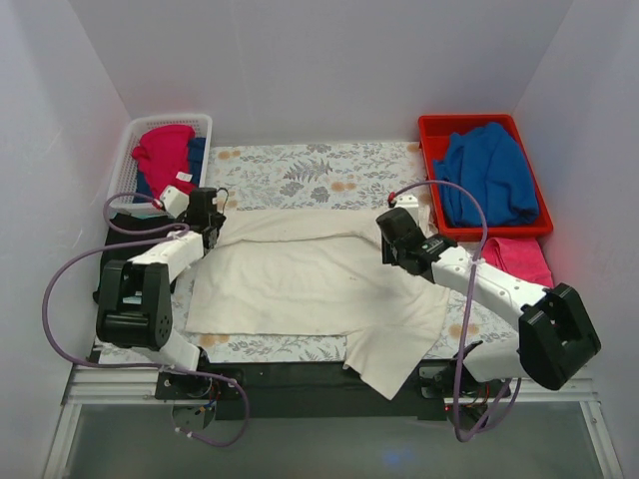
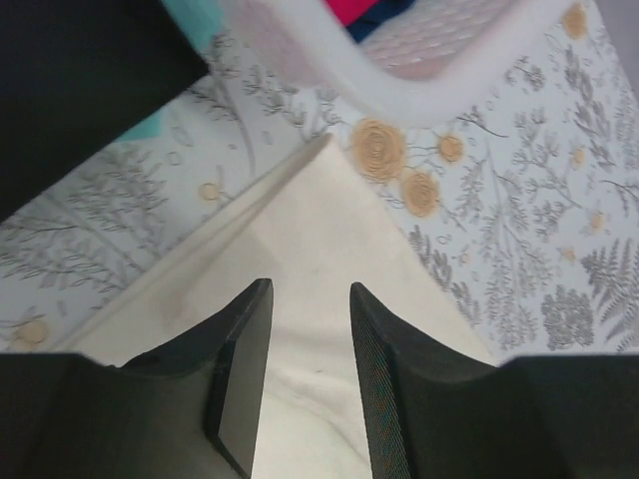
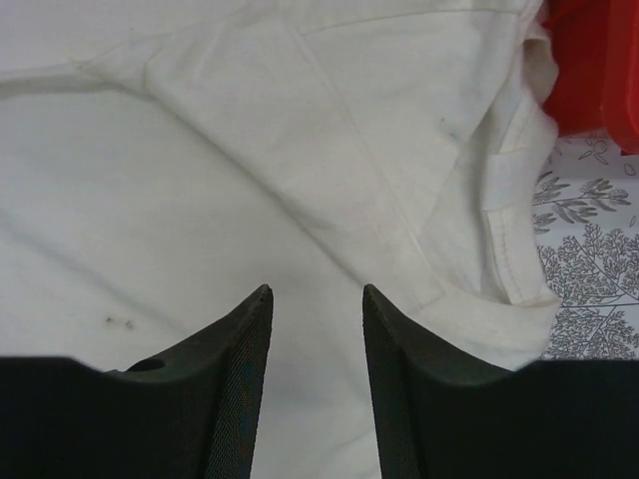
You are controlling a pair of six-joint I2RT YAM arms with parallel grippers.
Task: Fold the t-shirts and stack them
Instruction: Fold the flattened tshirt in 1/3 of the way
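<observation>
The cream-white t-shirt (image 1: 300, 284) lies spread across the middle of the top view, mostly flat with soft wrinkles. One part trails toward the lower centre of the frame, past the near edge of the cloth-covered counter (image 1: 290, 170). In the right wrist view its ribbed collar curves along the right side, and a few small dark specks mark the fabric at lower left.

The left claw (image 2: 310, 291) hangs with its fingers apart over a pointed corner of the shirt, gripping nothing. The right claw (image 3: 317, 289) is likewise spread and empty, above the shirt near the collar.

A grey floral tablecloth (image 2: 559, 200) with orange blossoms covers the counter. At upper left a white basket (image 1: 205, 125) holds a red cloth (image 1: 165, 150). At upper right a red tray (image 1: 429, 135) holds a blue cloth (image 1: 489, 175), and a pink cloth (image 1: 521, 259) lies just below it. Plain white walls close in the scene.
</observation>
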